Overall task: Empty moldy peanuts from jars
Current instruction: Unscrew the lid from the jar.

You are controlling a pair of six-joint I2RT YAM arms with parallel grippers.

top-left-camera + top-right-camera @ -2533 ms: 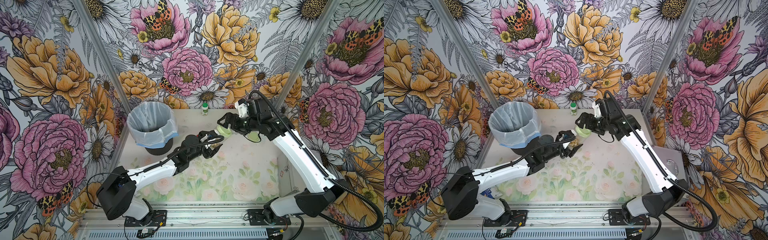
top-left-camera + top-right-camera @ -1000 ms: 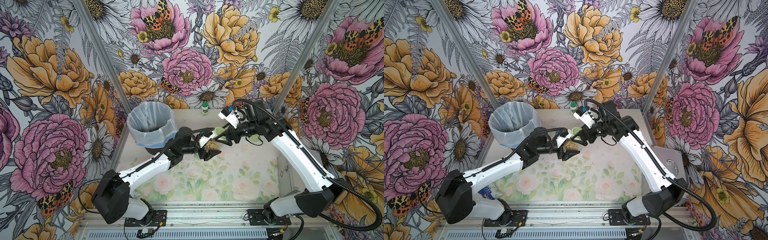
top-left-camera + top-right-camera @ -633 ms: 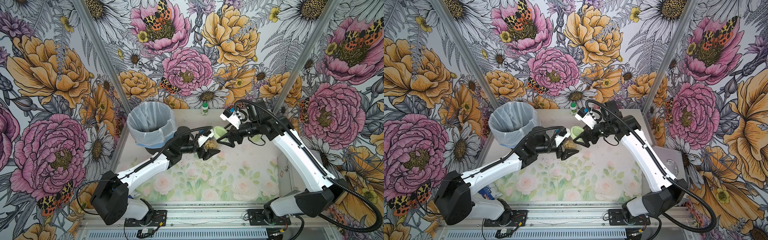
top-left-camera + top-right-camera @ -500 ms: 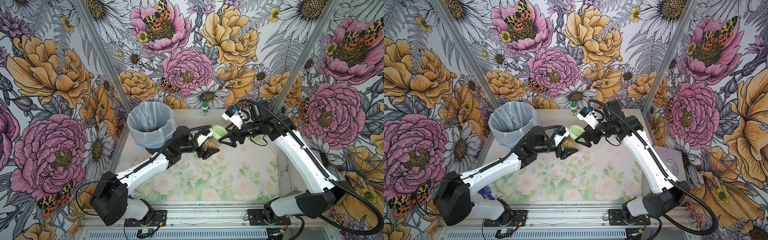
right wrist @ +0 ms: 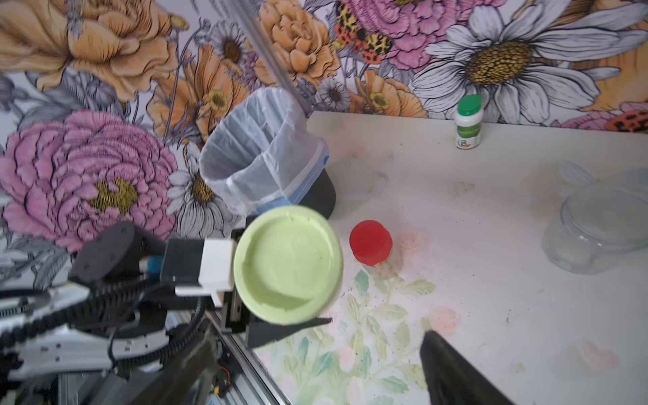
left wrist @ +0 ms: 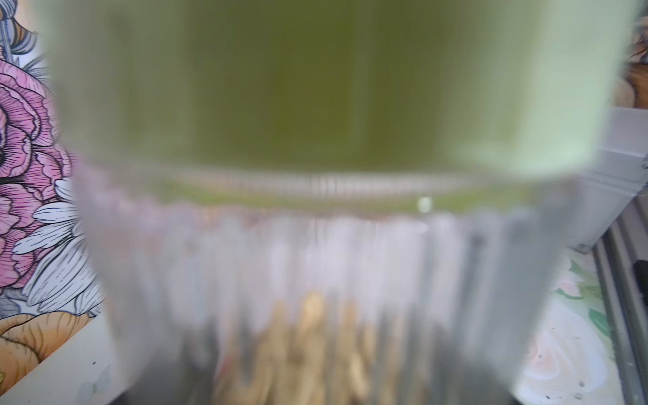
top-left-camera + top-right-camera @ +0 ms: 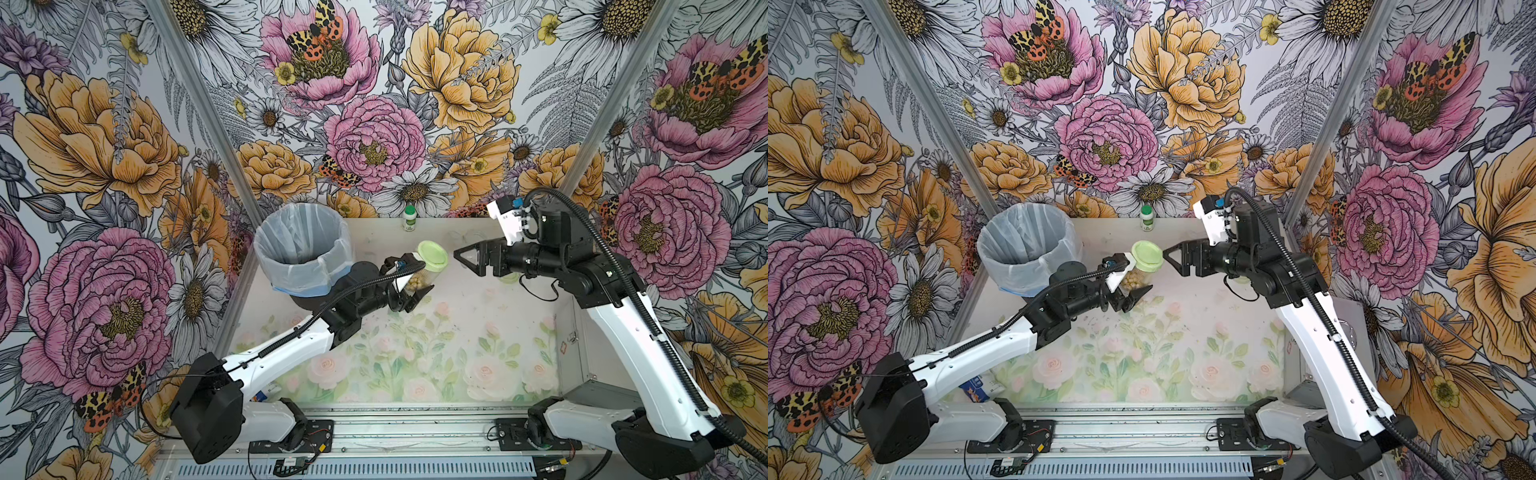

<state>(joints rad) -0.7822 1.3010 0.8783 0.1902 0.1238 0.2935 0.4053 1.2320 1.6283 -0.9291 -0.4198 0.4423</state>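
left end effector [image 7: 415, 277] clamped on one jar [image 7: 427, 275] of moldy peanuts [image 7: 417, 283]; right end effector [image 7: 467, 262] spread open and empty, just beside the jar's top, not touching it.
three jars showed: the first sat between the left end effector's fingers, raised off the worktop [image 7: 457, 332], capped by the one pale green lid [image 7: 432, 255] and holding one heap of peanuts at its base; the second, red-lidded jar [image 5: 370, 242], stood on the worktop near the left end effector; the third, a clear lidless jar [image 5: 596, 231], sat on the worktop nearer the right end effector. one lined bin [image 7: 303, 245] stood just behind the left end effector, and one small white bottle [image 7: 409, 218] stood well beyond both end effectors, by the wall.
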